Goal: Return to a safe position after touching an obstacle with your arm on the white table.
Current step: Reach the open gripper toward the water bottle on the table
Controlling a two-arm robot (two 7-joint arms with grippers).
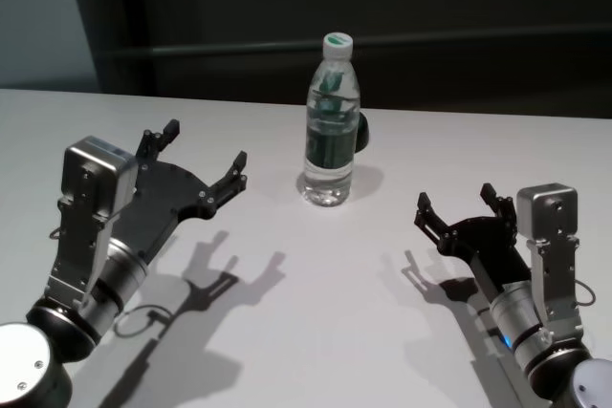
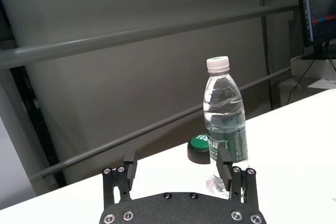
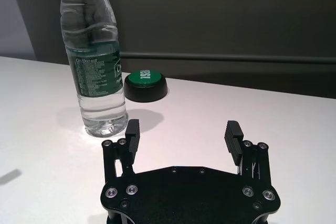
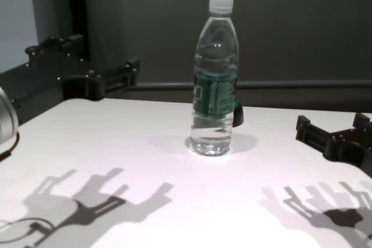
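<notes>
The bottle [image 1: 331,121] stands upright on the white table [image 1: 316,312], ahead of both my grippers and roughly between them, touching neither. Just behind it, on the side toward my right arm, sits a low black button [image 3: 145,85] with a green top, close to the bottle's base but apart from it. My left gripper [image 1: 202,161] hovers above the table beside the bottle, fingers spread wide with nothing between them; its nearer fingertip [image 1: 235,171] points at the bottle's lower half with open table in between. My right gripper [image 1: 461,207] hangs lower and farther back on the other side, also spread open and empty. Nothing else lies between either gripper and the bottle. The bottle is clear plastic with a white screw cap [image 2: 217,64], a dark green label band [image 4: 215,94] around its middle, and water reaching nearly to its shoulder.
</notes>
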